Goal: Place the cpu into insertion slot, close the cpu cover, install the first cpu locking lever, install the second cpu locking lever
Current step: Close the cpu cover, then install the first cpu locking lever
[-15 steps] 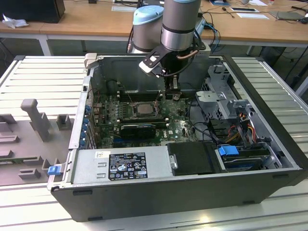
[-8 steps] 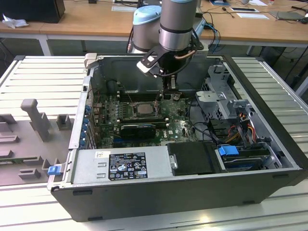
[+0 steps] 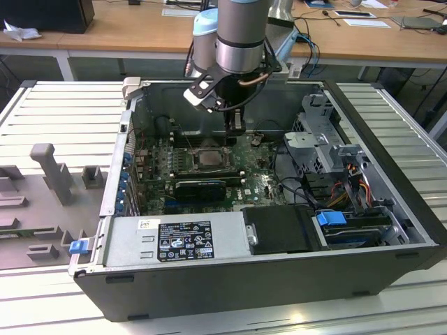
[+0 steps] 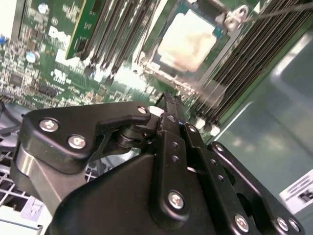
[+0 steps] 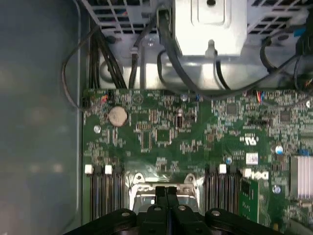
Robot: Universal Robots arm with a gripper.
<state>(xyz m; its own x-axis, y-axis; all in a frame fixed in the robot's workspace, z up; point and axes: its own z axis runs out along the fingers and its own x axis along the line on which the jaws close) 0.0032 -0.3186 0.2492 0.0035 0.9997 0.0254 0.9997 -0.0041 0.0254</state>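
Note:
The cpu (image 3: 209, 158) lies flat in the insertion slot (image 3: 187, 155) on the green motherboard, its pale top showing in the second wrist view (image 4: 188, 41). The cpu cover (image 4: 153, 49) lies down around it as a dark metal frame. A thin locking lever (image 4: 274, 11) runs off from the socket's corner tab. My gripper (image 3: 235, 128) hangs just above the board at the socket's edge, on the exterior view's right of the cpu. Its black fingers are pressed together with nothing between them in both wrist views (image 4: 168, 99) (image 5: 167, 192).
Long black memory slots (image 4: 244, 63) flank the socket. A black card (image 3: 201, 187) sits in front of it, with the power supply (image 3: 174, 241) nearer still. A metal drive cage (image 3: 328, 139) with cables stands on the exterior view's right. Case walls (image 3: 133, 118) enclose everything.

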